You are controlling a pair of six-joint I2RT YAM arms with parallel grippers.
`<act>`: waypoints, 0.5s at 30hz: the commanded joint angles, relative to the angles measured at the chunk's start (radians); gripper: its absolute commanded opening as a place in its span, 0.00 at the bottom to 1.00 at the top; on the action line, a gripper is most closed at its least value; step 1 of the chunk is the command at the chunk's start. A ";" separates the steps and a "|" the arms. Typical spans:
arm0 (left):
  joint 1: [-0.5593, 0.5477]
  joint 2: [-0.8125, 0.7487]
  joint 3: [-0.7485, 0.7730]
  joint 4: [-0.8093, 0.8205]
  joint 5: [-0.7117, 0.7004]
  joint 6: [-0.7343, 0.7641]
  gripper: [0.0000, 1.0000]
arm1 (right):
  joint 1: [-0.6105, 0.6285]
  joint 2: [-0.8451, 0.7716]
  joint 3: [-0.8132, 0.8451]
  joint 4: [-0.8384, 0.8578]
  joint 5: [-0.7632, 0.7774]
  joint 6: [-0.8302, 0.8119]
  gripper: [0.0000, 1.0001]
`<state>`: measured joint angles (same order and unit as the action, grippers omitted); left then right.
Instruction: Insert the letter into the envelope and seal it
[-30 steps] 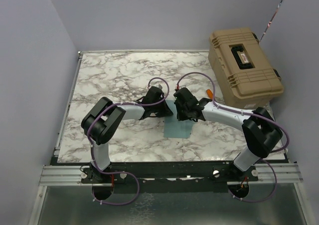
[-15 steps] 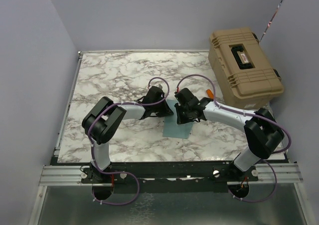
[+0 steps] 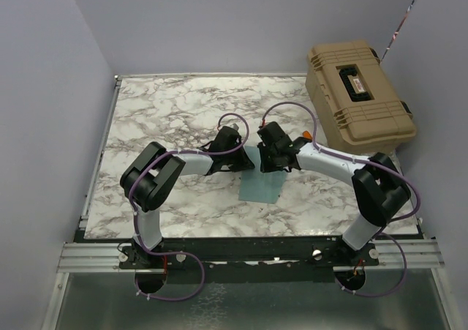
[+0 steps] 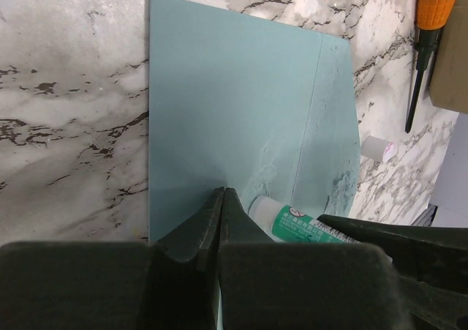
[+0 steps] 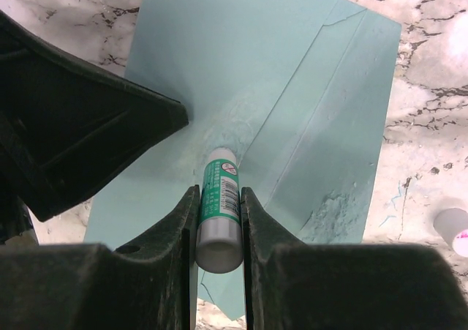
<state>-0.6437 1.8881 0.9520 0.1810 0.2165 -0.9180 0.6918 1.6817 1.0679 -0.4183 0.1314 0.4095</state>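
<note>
Only wrist-side: glue stick in right gripper

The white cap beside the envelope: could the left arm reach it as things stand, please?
Probably not directly: the right fingers, shut on the glue stick, sit between the left fingers and the white cap.

We take this for a robotics lab cell. Plain lavender panel walls box in a marble-patterned counter. The left arm and right arm are bolted to an aluminium rail at its near edge. A tan hard equipment case sits at the back right.
</note>
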 commanded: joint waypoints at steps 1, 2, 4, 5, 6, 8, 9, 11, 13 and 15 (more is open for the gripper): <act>0.000 0.094 -0.047 -0.179 -0.112 0.059 0.00 | 0.002 -0.003 -0.073 -0.058 -0.059 -0.023 0.01; 0.000 0.095 -0.046 -0.179 -0.112 0.056 0.00 | 0.005 -0.016 -0.085 -0.066 -0.077 -0.021 0.01; 0.000 0.095 -0.044 -0.179 -0.116 0.050 0.00 | 0.009 -0.040 -0.106 -0.080 -0.113 -0.021 0.01; 0.000 0.095 -0.044 -0.179 -0.118 0.046 0.00 | 0.010 -0.052 -0.116 -0.086 -0.124 -0.023 0.01; 0.000 0.097 -0.043 -0.179 -0.120 0.042 0.00 | 0.012 -0.063 -0.124 -0.090 -0.153 -0.026 0.01; -0.001 0.098 -0.043 -0.179 -0.123 0.036 0.00 | 0.011 -0.080 -0.142 -0.092 -0.190 -0.044 0.01; -0.001 0.099 -0.044 -0.179 -0.125 0.032 0.00 | 0.011 -0.085 -0.148 -0.090 -0.208 -0.058 0.01; 0.000 0.101 -0.044 -0.178 -0.127 0.030 0.00 | 0.012 -0.090 -0.153 -0.089 -0.222 -0.080 0.01; -0.001 0.101 -0.047 -0.179 -0.131 0.029 0.00 | 0.012 -0.090 -0.149 -0.090 -0.218 -0.091 0.00; -0.001 0.099 -0.048 -0.179 -0.133 0.031 0.00 | 0.012 -0.083 -0.136 -0.099 -0.194 -0.084 0.00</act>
<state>-0.6437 1.8938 0.9531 0.1841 0.2169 -0.9283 0.6930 1.5803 0.9527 -0.4095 -0.0216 0.3561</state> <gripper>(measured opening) 0.002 0.227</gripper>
